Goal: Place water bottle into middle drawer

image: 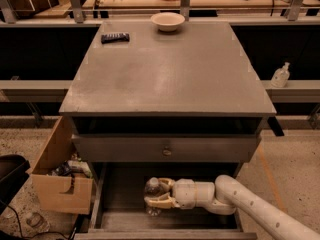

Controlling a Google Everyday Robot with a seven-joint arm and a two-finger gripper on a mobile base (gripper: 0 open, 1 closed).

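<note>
One water bottle (151,188) clasped in the gripper (156,191), inside the middle drawer (122,199).

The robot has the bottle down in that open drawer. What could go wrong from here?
1. The gripper grips the bottle inside the drawer. If it lets go before the bottle rests on the floor, the bottle may topple and roll.
2. The closed drawer front sits just above the arm. Lifting out instead of pulling back could bump it.
</note>
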